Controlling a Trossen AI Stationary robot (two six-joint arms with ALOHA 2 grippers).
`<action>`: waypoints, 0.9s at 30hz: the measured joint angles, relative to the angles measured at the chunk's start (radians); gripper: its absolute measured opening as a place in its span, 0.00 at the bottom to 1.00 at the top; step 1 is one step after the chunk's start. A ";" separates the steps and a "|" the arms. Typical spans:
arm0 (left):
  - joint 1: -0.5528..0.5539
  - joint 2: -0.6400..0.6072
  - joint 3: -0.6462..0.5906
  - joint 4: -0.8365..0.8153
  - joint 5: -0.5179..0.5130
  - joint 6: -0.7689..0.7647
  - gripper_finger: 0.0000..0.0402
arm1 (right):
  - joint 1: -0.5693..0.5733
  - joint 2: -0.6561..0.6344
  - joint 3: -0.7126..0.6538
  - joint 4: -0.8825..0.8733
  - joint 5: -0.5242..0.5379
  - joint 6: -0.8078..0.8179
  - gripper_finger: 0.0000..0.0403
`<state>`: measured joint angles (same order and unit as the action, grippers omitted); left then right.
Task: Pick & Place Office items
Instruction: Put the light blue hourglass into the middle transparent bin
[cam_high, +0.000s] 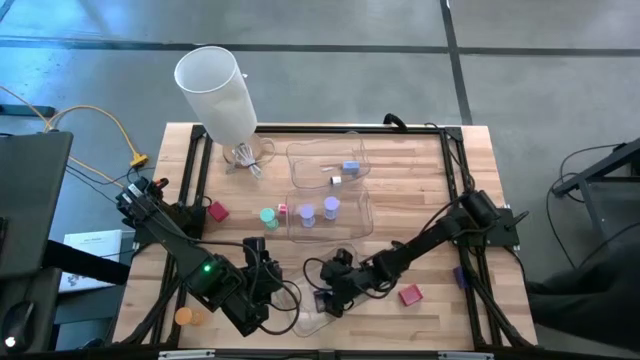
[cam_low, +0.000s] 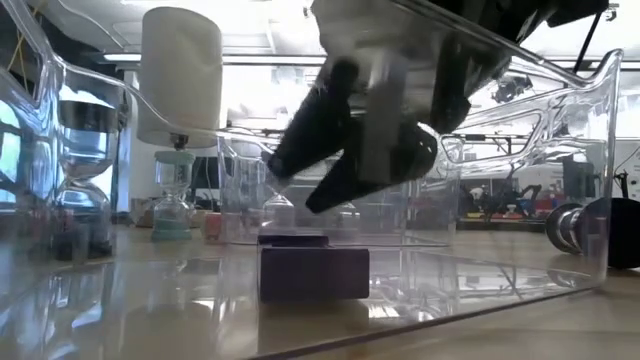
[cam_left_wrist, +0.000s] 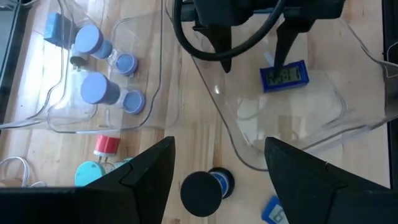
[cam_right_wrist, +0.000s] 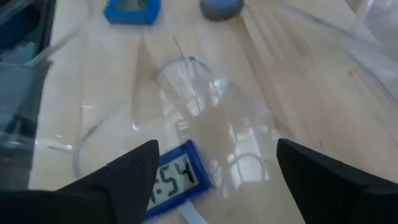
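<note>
Office items on the worktop (cam_high: 440, 190) and in clear trays

Right end effector (cam_left_wrist: 255, 53) hangs open above the blue clock (cam_left_wrist: 283, 76) lying in the near tray (cam_left_wrist: 348, 118), holding nothing; left end effector (cam_left_wrist: 217, 165) is open and empty beside it.

Glossy clear-plastic tray (cam_left_wrist: 348, 112) – smooth wooden table (cam_high: 430, 200)

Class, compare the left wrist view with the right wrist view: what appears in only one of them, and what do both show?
Only the left wrist view: lilac cylinders in a farther clear tray, a red piece, and the right gripper, open above the clock. Only the right wrist view: a close-up of the clock's digits, reading 54. Both: the blue digital clock lying in the near clear tray.
</note>
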<state>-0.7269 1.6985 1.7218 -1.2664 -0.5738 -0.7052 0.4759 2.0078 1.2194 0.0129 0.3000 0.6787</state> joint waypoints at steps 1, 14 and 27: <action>0.000 0.000 0.000 0.000 0.000 0.000 0.59 | 0.001 -0.005 0.000 0.001 0.001 -0.003 0.77; 0.000 0.000 0.000 0.000 0.000 0.024 0.59 | 0.036 -0.154 0.000 0.002 0.042 -0.120 0.71; -0.020 0.000 0.000 -0.005 0.018 0.037 0.59 | 0.083 -0.295 0.000 -0.026 0.093 -0.316 0.59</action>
<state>-0.7469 1.6985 1.7218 -1.2713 -0.5555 -0.6685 0.5591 1.7132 1.2194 -0.0132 0.3931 0.3628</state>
